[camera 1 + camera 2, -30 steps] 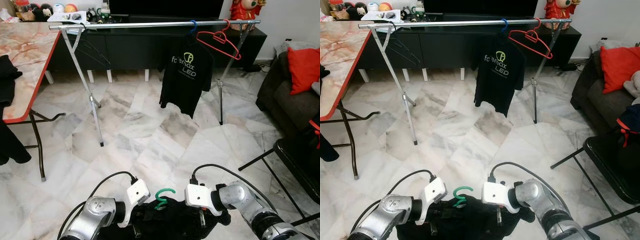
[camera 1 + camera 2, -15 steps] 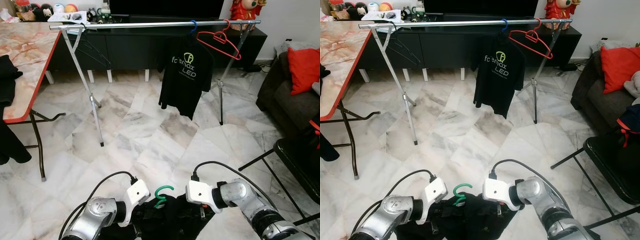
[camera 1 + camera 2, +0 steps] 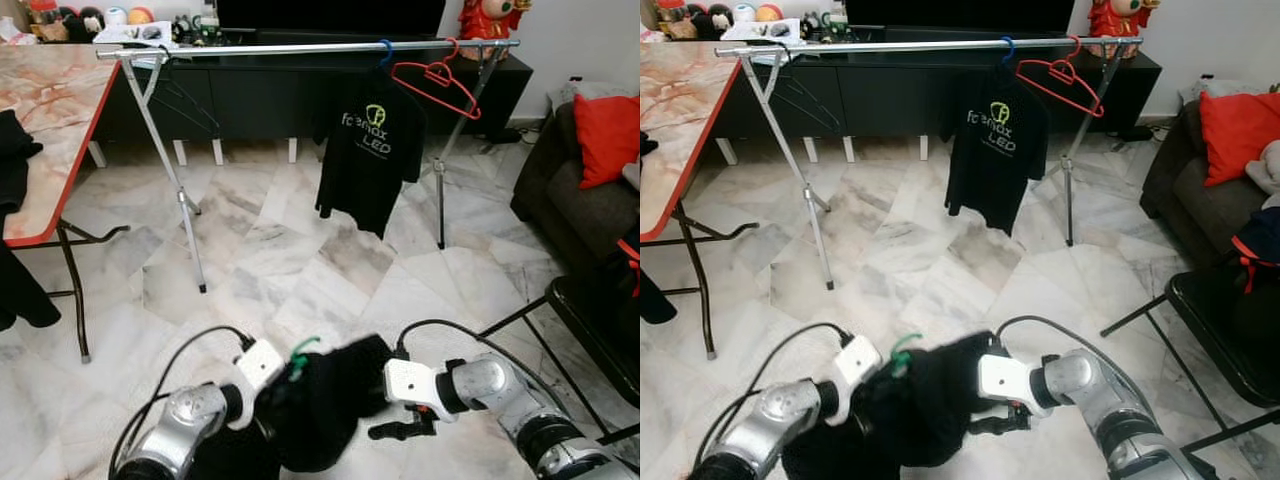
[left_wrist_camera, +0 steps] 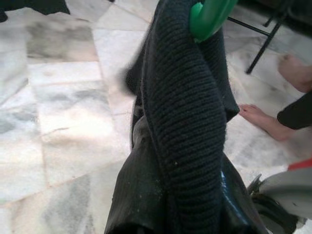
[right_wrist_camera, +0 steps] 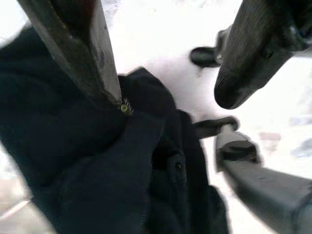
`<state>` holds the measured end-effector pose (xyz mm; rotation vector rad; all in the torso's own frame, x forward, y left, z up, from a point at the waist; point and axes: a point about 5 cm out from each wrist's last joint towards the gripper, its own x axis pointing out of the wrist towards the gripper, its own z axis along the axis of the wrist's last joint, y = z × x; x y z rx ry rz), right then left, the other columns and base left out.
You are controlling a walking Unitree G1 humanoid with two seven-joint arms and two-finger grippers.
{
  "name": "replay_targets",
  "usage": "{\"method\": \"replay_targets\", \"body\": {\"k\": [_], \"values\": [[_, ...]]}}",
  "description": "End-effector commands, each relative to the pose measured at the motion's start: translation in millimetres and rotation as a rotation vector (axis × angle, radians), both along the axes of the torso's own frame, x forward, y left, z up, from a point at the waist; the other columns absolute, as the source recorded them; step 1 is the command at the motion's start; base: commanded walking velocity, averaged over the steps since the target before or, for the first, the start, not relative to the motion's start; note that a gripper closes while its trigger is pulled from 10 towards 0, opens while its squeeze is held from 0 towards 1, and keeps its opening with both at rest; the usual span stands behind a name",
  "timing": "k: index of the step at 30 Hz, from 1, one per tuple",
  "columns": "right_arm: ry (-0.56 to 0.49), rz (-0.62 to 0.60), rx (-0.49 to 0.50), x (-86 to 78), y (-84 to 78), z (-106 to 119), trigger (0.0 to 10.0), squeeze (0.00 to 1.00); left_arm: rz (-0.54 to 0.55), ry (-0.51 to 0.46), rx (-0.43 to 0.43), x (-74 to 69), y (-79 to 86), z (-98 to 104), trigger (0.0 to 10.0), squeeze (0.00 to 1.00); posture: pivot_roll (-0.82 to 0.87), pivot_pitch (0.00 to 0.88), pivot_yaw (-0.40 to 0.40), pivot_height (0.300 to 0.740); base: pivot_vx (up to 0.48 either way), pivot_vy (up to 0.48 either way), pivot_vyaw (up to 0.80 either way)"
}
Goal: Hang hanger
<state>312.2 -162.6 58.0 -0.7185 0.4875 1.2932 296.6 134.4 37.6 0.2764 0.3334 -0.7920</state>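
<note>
Currently: left gripper (image 4: 195,146) jaws clamped on black garment (image 3: 320,410) with green hanger (image 3: 300,358), low, well short of rail (image 3: 300,48) | right gripper (image 5: 165,63) jaws apart beside cloth | risk: garment slides off hanger, hook twists before rail

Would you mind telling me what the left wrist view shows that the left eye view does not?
The left wrist view alone shows a person's bare feet on the floor. The left eye view alone shows the rail with a black T-shirt and a red hanger, plus the table. Both show the green hook and the dark garment on it.
</note>
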Motion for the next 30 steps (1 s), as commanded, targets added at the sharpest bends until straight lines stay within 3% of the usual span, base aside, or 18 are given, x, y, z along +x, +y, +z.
{"method": "replay_targets", "body": {"k": [1,5,6,7,8,9,13,15,16,18,19,21,22,24,25,26,30], "values": [[-0.024,-0.066,0.027,1.7,-6.1,1.2,10.0,1.0,0.008,-0.027,0.001,1.4,-2.1,0.3,0.0,0.0,-0.02,0.133,-0.087,0.721,0.0,0.0,0.0],[-0.064,-0.146,0.037,3.4,-11.6,-0.2,10.0,0.98,0.082,-0.078,0.021,5.4,1.7,0.7,0.0,0.0,-0.02,0.133,-0.086,0.721,0.0,0.0,0.0],[-0.081,-0.203,0.053,4.2,-13.7,-1.7,10.0,0.0,0.126,-0.097,0.028,7.5,4.4,1.1,0.0,0.0,-0.02,0.134,-0.085,0.721,0.0,0.0,0.0],[-0.093,-0.248,0.068,4.5,-15.2,-3.2,10.0,0.0,0.163,-0.113,0.034,9.3,6.8,1.6,0.0,0.0,-0.02,0.134,-0.085,0.721,0.0,0.0,0.0],[-0.105,-0.296,0.088,4.2,-16.4,-5.5,10.0,0.0,0.185,-0.121,0.037,10.2,8.2,1.9,2.4,0.0,-0.02,0.134,-0.085,0.721,0.0,0.0,0.0],[-0.122,-0.391,0.109,3.3,-19.1,-10.7,10.0,0.0,0.269,-0.15,0.029,12.6,14.3,3.1,10.0,0.0,-0.02,0.137,-0.083,0.721,0.0,0.0,0.0],[-0.127,-0.602,0.165,-2.3,-24.9,-24.7,10.0,0.0,0.358,-0.192,0.02,11.5,24.8,4.4,10.0,0.0,-0.02,0.141,-0.072,0.721,0.0,0.0,0.0],[-0.058,-0.837,0.258,-13.7,-28.5,-43.2,10.0,0.0,0.429,-0.221,-0.014,8.1,35.6,6.0,10.0,0.0,-0.02,0.144,-0.06,0.721,0.0,0.0,0.0],[-0.058,-0.837,0.258,-13.7,-28.5,-43.2,10.0,0.0,0.429,-0.221,-0.014,8.1,35.6,6.0,10.0,0.0,-0.02,0.144,-0.06,0.721,0.0,0.0,0.0],[0.003,-1.04,0.275,-31.9,-32.2,-65.6,10.0,0.0,0.489,-0.243,-0.032,2.8,47.9,5.7,10.0,0.0,-0.01,0.148,-0.047,0.721,0.0,0.0,0.0],[0.003,-1.04,0.275,-31.9,-32.2,-65.6,10.0,0.0,0.489,-0.243,-0.032,2.8,47.9,5.7,10.0,0.0,-0.01,0.148,-0.047,0.721,0.0,0.0,0.0],[0.043,-1.166,0.29,-43.0,-33.9,-77.5,10.0,0.0,0.514,-0.247,-0.046,-1.7,54.7,4.9,10.0,0.0,-0.01,0.149,-0.043,0.721,0.0,0.0,0.0],[0.088,-1.313,0.246,-62.7,-38.2,-95.4,10.0,0.0,0.559,-0.25,-0.08,-8.9,63.6,4.9,10.0,0.0,-0.01,0.146,-0.036,0.721,0.0,0.0,0.0],[0.122,-1.394,0.206,-77.9,-39.9,-107.3,10.0,0.0,0.579,-0.251,-0.102,-14.8,68.5,4.8,10.0,0.0,0.0,0.144,-0.033,0.721,0.0,0.0,0.0],[0.122,-1.394,0.206,-77.9,-39.9,-107.3,10.0,0.0,0.579,-0.251,-0.102,-14.8,68.5,4.8,10.0,0.0,0.0,0.144,-0.033,0.721,0.0,0.0,0.0],[0.18,-1.462,0.181,-95.4,-39.5,-119.5,10.0,0.0,0.589,-0.249,-0.083,-21.9,72.1,2.5,10.0,0.0,0.01,0.137,-0.028,0.721,0.0,0.0,0.0],[0.252,-1.534,0.123,-122.6,-37.6,-135.7,10.0,0.0,0.609,-0.242,-0.077,-36.9,79.2,0.3,10.0,0.0,0.01,0.122,-0.022,0.721,0.0,0.0,0.0]]}}
